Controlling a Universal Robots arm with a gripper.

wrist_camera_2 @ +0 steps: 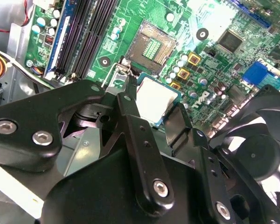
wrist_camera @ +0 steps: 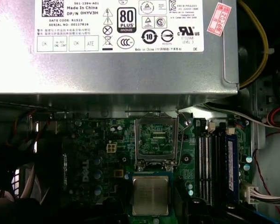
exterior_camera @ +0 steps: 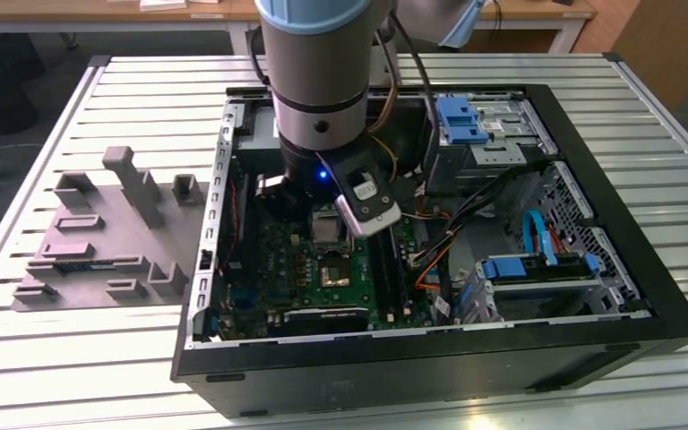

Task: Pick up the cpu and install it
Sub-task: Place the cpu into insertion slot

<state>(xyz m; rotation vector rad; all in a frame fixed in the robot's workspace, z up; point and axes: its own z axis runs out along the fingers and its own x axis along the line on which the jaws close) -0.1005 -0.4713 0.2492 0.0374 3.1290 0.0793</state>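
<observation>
In the second wrist view the gripper point(wrist_camera_2: 152, 103) is pinching the cpu point(wrist_camera_2: 154, 95) by two opposite edges, holding it just beside the open socket point(wrist_camera_2: 151, 46) on the green motherboard point(wrist_camera_2: 149, 11). The black fingers point(wrist_camera_2: 140, 140) are covering the chip's near corner. It is not resting on the board but hanging above it. In the exterior view the arm point(exterior_camera: 320, 81) is reaching into the computer case point(exterior_camera: 440, 376), blocking the spot beneath its wrist.
</observation>
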